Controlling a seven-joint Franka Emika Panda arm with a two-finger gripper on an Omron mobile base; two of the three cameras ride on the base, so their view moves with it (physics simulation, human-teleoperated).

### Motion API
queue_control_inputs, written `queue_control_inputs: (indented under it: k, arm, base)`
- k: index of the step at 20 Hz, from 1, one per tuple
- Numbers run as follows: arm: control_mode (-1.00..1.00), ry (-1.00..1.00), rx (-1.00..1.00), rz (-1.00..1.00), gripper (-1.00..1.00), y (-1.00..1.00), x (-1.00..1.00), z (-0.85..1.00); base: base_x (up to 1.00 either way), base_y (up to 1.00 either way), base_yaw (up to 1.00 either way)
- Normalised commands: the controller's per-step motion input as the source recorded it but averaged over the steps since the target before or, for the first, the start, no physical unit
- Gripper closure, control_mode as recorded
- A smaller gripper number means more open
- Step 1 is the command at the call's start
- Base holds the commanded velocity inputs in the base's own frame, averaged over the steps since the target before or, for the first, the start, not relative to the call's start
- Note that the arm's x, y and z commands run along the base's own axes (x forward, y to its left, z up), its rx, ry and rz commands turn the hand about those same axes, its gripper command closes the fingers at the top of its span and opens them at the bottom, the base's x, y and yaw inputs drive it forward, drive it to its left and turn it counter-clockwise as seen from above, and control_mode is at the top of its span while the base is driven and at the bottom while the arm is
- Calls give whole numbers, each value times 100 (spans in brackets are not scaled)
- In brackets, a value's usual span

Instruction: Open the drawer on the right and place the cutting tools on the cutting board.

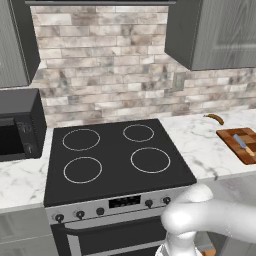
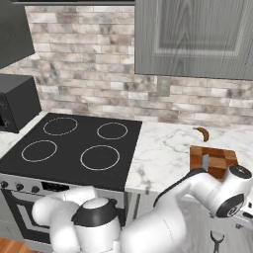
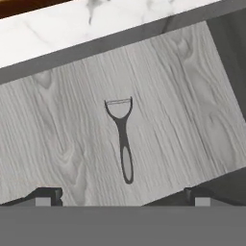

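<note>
1. The fingers of the gripper stand spread wide apart, holding nothing, above the open drawer.
2. On the drawer's pale grey wood-grain floor lies a dark grey peeler, Y-shaped head toward the counter.
3. A bluish blade with an orange handle, the cutting tool, lies on the checkered reddish-brown cutting board.

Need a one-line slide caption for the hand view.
Open jaws hover above a dark grey Y-shaped peeler lying flat in the open grey wood-grain drawer, below the white marble counter edge.
</note>
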Motion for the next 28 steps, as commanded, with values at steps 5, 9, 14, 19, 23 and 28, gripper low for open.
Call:
queue_control_inputs:
  k: [5, 9, 14, 19, 23, 28]
  arm:
    - [-100, 5, 0, 9, -100, -10, 0, -34]
    - [-100, 3, 0, 9, -100, -1, 5, -32]
    - [-100, 1, 0, 4, -100, -15, 13, -26]
    - [-100, 1, 0, 0, -100, -19, 6, -38]
    - [-100, 3, 0, 0, -100, -14, 16, -37]
    - [-100, 5, 1, 0, -100, 0, 25, -21]
  base:
    - [0, 0, 0]
    - [0, 0, 0]
    - [0, 0, 0]
    - [0, 0, 0]
    - [0, 0, 0]
    - [0, 0, 0]
